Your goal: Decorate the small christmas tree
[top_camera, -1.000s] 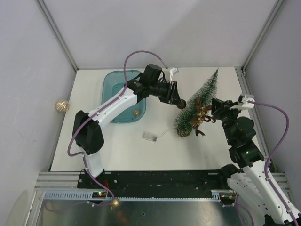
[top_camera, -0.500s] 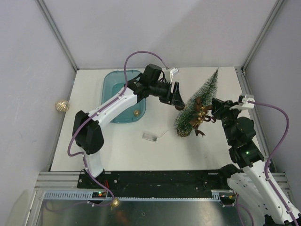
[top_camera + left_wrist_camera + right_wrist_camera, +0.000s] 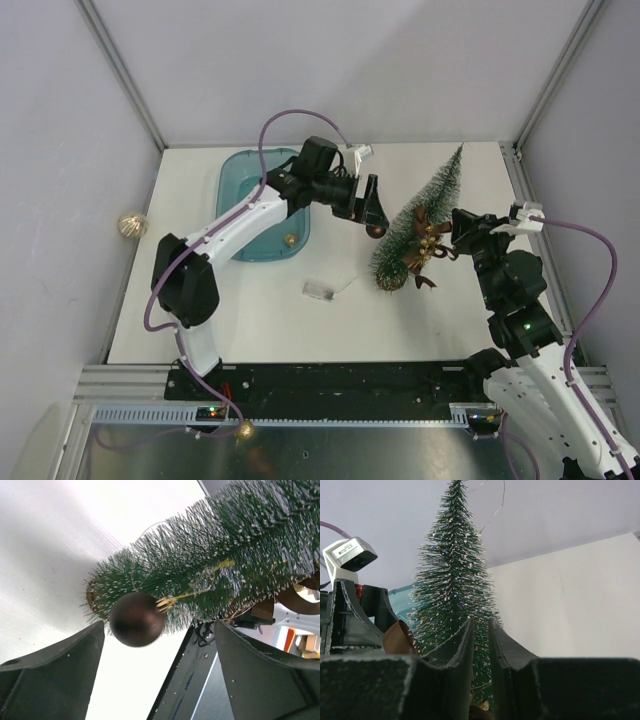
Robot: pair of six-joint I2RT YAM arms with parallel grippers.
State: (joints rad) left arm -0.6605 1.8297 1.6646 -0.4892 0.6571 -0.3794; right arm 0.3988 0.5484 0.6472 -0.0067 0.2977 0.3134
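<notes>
My jaws are matt black, the small christmas tree (image 3: pixel 420 222) is dark green with white-frosted bristle tips, its ball (image 3: pixel 137 618) is glossy dark brown on a gold cord (image 3: pixel 200 587), its ribbon (image 3: pixel 398 636) is tan brown, the tray (image 3: pixel 240 170) is translucent teal, and the tabletop (image 3: pixel 300 330) is plain white.

White table (image 3: pixel 250 330), matt, walled in on the left, far and right edges. Blue tray (image 3: pixel 228 190) lies at the far-left corner, long side along the left edge, with one small gold ornament (image 3: pixel 290 240) inside at its near end. Clear plastic piece (image 3: pixel 319 289) with a thin wire lies about mid-table, nearer the near edge; just to its right the small christmas tree (image 3: pixel 440 185) stands on its round base, toward the right edge.
</notes>
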